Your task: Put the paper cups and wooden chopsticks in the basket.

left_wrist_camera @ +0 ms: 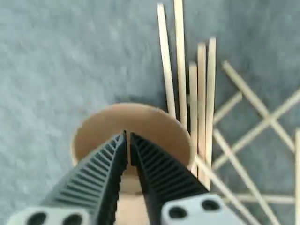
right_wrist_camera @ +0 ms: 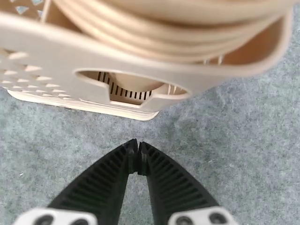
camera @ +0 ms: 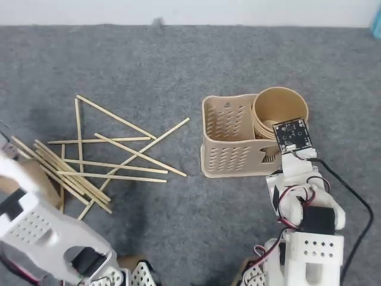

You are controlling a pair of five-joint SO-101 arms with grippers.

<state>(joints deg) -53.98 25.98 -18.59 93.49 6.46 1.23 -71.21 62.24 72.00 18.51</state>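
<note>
Several wooden chopsticks lie scattered and crossed on the grey carpet at the left, and they also appear as chopsticks beside my left gripper. That left gripper is shut and holds nothing, its fingers above a tan paper cup. From above, this cup sits under the left arm at the pile's left end. The perforated beige basket holds stacked paper cups in its right part. My right gripper is shut and holds nothing, just in front of the basket and the cups.
Grey carpet covers the whole table. The right arm stands close against the basket's near side. The basket's left compartment has open room.
</note>
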